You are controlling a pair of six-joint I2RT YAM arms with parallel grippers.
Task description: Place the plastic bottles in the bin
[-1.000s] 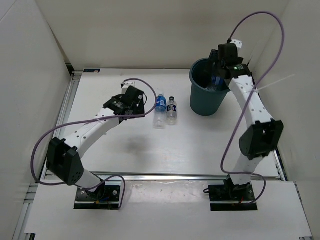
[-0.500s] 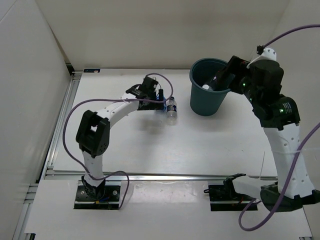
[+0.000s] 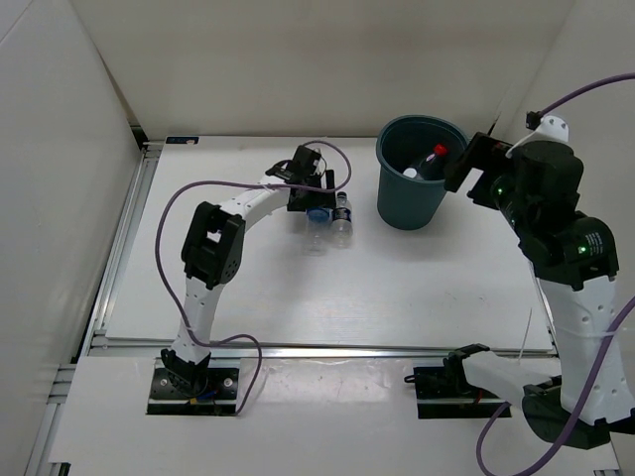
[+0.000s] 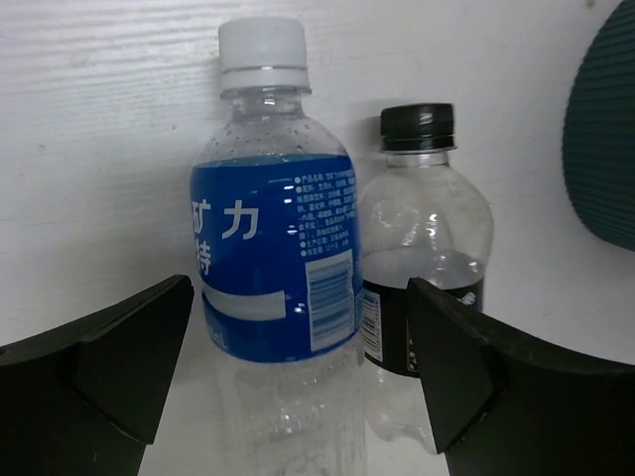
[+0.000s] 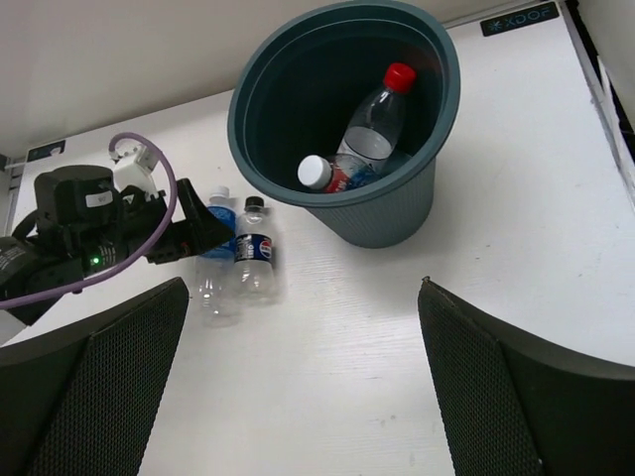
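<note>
1. The blue-labelled bottle lies on the surface just beside the black-capped bottle — both are outside the bin.
2. The bin holds a red-capped bottle and a white-capped bottle.
3. The left hand is spread and flanks the blue-labelled bottle's body — apparently lined up to pinch it alone.
4. The right hand is spread and empty, held high near the bin, probably to stay clear.

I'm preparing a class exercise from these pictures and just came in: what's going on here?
Two bottles lie in the bin: a red-capped bottle and a white-capped bottle. The left gripper is open at the blue-labelled bottle, beside the dark-labelled bottle on the table. The right gripper hovers open, empty, near the bin.
</note>
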